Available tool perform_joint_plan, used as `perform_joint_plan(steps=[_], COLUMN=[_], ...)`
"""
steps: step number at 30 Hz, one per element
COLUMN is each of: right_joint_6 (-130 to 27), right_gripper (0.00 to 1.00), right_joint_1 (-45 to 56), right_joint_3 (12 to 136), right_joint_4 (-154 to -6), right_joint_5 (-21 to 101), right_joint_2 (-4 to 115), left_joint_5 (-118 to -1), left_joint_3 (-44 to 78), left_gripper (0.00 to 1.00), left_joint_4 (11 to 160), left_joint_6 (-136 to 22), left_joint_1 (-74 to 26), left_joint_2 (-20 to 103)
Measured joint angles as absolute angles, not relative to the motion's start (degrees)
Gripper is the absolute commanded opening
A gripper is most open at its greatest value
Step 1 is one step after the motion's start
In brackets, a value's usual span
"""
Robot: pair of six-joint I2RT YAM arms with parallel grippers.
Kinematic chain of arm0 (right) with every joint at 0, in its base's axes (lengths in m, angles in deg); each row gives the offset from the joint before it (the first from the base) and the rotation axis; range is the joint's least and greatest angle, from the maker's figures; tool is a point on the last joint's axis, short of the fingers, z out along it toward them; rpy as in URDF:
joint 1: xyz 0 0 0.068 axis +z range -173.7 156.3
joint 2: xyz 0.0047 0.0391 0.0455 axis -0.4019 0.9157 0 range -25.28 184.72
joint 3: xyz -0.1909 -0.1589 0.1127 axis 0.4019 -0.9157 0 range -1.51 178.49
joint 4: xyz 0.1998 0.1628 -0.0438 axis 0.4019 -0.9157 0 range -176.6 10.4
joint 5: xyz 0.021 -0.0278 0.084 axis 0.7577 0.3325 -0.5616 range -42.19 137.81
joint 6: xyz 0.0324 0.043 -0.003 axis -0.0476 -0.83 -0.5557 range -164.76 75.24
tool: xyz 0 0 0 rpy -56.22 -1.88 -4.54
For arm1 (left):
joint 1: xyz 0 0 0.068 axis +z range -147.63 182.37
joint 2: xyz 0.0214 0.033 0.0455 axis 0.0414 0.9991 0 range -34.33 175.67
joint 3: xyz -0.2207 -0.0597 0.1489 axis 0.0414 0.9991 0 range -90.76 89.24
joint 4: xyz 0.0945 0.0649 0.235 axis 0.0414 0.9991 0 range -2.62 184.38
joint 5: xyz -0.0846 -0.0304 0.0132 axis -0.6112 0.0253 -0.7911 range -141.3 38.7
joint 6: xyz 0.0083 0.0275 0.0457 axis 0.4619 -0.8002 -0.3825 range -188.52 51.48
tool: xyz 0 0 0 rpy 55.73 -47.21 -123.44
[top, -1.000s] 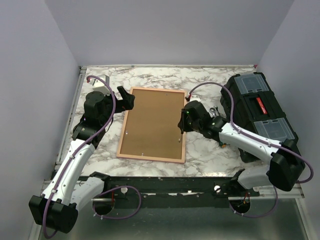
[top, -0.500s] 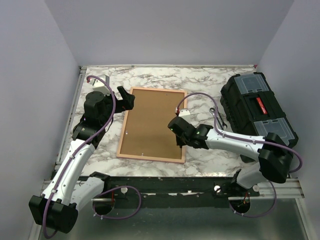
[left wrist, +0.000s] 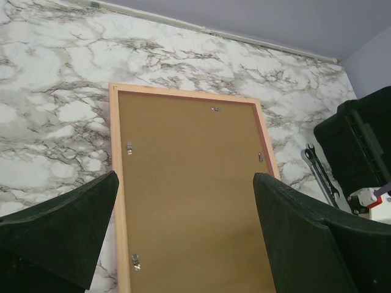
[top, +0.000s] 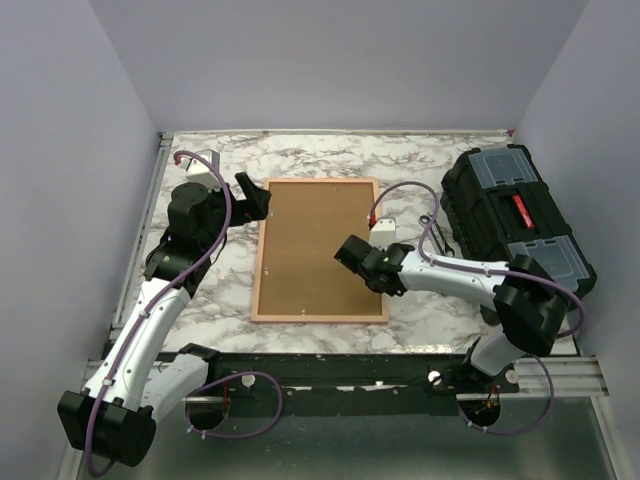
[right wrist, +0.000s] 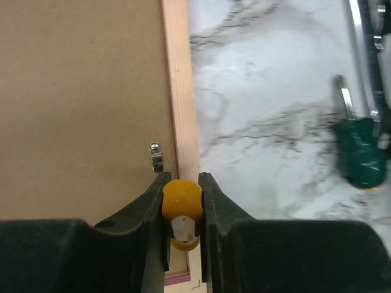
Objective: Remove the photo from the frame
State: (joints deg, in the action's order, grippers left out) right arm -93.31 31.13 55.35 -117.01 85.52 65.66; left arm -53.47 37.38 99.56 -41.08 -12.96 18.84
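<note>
Frame [top: 315, 250] lying back side up on the marble table [top: 420, 165], between the two grippers.
The left gripper [top: 252, 200] hangs with its jaws wide apart and empty, near the far left corner of the frame. Only the brown backing board [left wrist: 189, 195] shows; the photo is hidden. At the right edge of the frame, the right gripper [right wrist: 181, 180] is clamped on a screwdriver with a yellow handle end [right wrist: 181, 195]. Farther right stands a black toolbox [top: 515, 220].
</note>
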Motion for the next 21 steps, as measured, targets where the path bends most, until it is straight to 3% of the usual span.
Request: perform_joint_plan(steps=[9, 12, 21], right_joint_6=[-89.97, -87.50, -80.74], right_gripper=[0.01, 0.01, 0.01], right_joint_1=[27.22, 21.87, 11.26], right_joint_3=[54.30, 54.13, 57.28], right_joint_4=[-120.40, -117.45, -108.55], right_joint_5=[86.90, 86.09, 84.95], right_joint_2=[57.27, 55.17, 67.17], left_joint_5=[-53.54, -53.60, -53.78], left_joint_3=[37.38, 37.38, 37.38], left_gripper=[0.96, 0.96, 0.96], left_joint_4=[99.56, 99.56, 99.63], left_joint_6=[-41.06, -41.04, -41.02], left_joint_1=[-12.96, -12.96, -12.96], left_joint_2=[18.84, 18.84, 18.84])
